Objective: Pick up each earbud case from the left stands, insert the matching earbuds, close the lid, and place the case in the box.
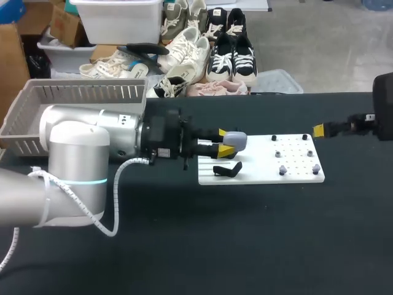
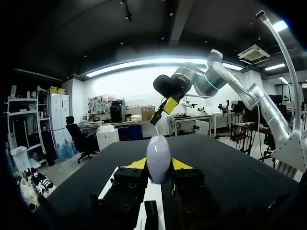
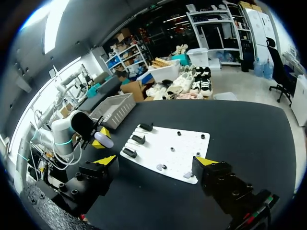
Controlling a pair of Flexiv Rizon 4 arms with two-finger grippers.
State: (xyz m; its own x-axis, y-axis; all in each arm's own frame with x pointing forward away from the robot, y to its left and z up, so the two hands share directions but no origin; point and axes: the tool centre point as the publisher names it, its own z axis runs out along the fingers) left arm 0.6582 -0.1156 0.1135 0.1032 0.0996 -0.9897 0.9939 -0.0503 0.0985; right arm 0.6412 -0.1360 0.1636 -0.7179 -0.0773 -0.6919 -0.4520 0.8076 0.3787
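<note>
My left gripper (image 1: 225, 143) is shut on a grey-lilac earbud case (image 1: 236, 140) and holds it closed, just above the left end of the white board (image 1: 258, 175). In the left wrist view the case (image 2: 158, 160) stands between the yellow tips. One black stand (image 1: 227, 169) shows on the board below the case; three stands (image 3: 138, 139) show in the right wrist view. Small earbuds (image 1: 282, 169) sit on pegs at the board's right part. My right gripper (image 1: 319, 130) hovers past the board's right end, open wide (image 3: 155, 162) with nothing in it.
A grey slatted basket (image 1: 73, 95) stands at the table's back left, behind my left arm. The board (image 3: 182, 143) lies ahead of my right gripper. Black table surface spreads in front of the board and to its right.
</note>
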